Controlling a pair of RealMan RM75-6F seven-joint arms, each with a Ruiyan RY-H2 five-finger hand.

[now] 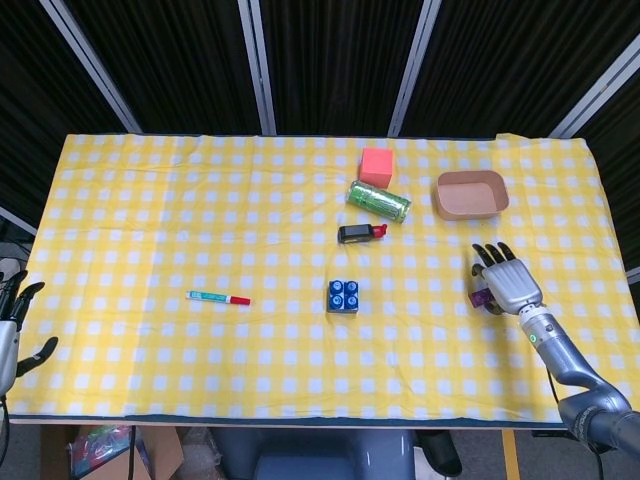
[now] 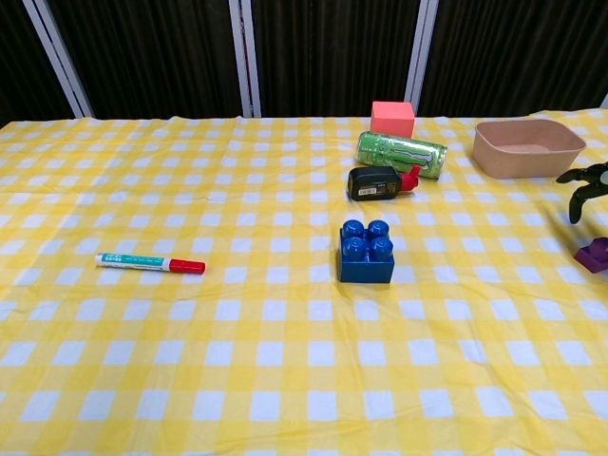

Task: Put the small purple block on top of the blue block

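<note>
The small purple block (image 1: 481, 298) (image 2: 594, 256) lies on the yellow checked cloth near the right edge. My right hand (image 1: 508, 281) (image 2: 584, 180) hovers just over it with its fingers spread and holds nothing; in the head view the hand hides most of the block. The blue studded block (image 1: 343, 296) (image 2: 367, 252) stands alone at the table's middle, well to the left of the hand. My left hand (image 1: 14, 325) hangs beyond the table's left edge with its fingers apart and nothing in it.
A tan bowl (image 1: 471, 194) sits behind the right hand. A green can (image 1: 378, 201), a pink cube (image 1: 376, 166) and a black-and-red object (image 1: 361, 233) lie behind the blue block. A marker (image 1: 218, 297) lies to the left.
</note>
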